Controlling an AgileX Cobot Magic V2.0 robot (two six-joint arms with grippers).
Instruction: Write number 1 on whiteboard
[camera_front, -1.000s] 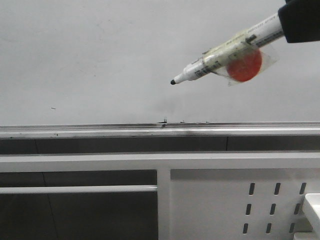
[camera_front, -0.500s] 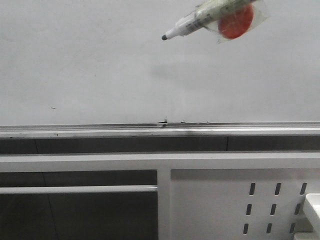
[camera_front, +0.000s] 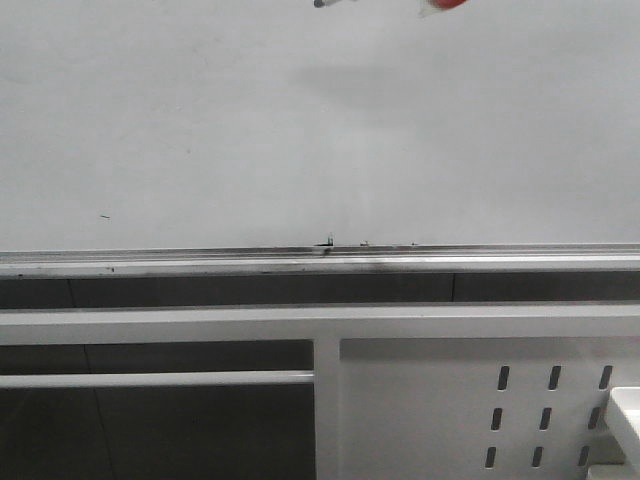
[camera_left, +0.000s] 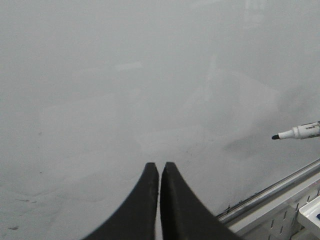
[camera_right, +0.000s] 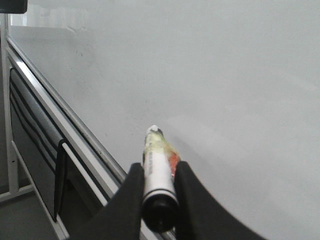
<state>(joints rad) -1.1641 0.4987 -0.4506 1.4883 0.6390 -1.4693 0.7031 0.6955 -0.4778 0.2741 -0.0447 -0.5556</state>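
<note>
Right gripper (camera_right: 156, 187) clamped on marker (camera_right: 157, 170), risen nearly beyond front view's top edge; whiteboard (camera_front: 200, 120) still unmarked; left gripper (camera_left: 160, 172) closed, empty.

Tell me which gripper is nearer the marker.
Right. The right gripper is shut on the marker, its fingers touching both sides of the barrel. The left gripper is shut on nothing and sits apart from the marker, which shows off to one side in its wrist view.
</note>
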